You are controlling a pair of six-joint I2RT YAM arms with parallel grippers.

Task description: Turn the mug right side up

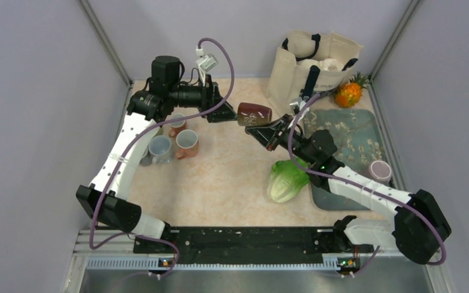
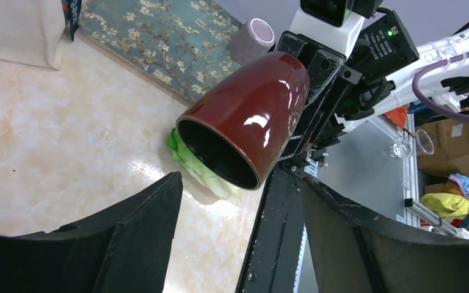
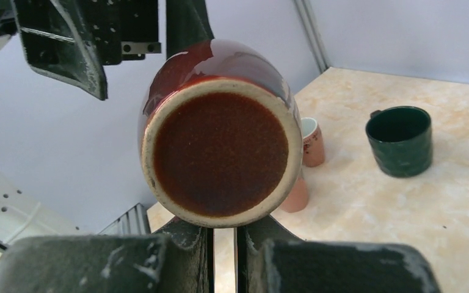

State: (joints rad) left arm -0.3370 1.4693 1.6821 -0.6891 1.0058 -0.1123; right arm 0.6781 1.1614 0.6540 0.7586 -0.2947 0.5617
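Note:
A dark red glazed mug (image 1: 254,114) hangs in the air on its side above the middle of the table. Its mouth faces my left gripper (image 1: 223,113) and its unglazed base faces the right one. In the left wrist view the mug (image 2: 250,116) is just ahead of my left gripper (image 2: 241,183), whose jaws stand wide open and empty. My right gripper (image 1: 269,131) holds the mug from its lower side. In the right wrist view the mug's base (image 3: 220,134) sits right above the nearly closed right gripper (image 3: 224,229). The gripped part is hidden.
Two orange mugs (image 1: 186,141), a grey-blue mug (image 1: 159,146) and a dark green mug (image 3: 400,140) stand at the left. A lettuce (image 1: 287,180) lies below the held mug. A floral mat (image 1: 348,140) with a purple cup (image 1: 380,170), a tote bag (image 1: 314,64) and a pineapple (image 1: 349,93) are at the right.

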